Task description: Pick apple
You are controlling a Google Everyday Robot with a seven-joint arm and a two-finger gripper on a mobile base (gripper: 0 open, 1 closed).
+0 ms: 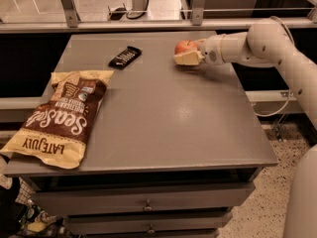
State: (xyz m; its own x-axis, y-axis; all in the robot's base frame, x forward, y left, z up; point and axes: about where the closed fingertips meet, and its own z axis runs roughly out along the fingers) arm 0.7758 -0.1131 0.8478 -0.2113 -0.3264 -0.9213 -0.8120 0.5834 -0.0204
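At the far right of the tabletop (163,118) the gripper (186,53) has its fingers pinching the apple (184,45); the grasp seems made; next, I judge, comes a steady lift clear.

One of each on a single table

One apple (184,45) at 1 o'clock, with the one gripper (187,54) right against it. One chip bag (59,115) at 8 o'clock and one small flat black object (125,56) at 11 o'clock. The one grey table (168,118) shows two drawer fronts (143,198) below.
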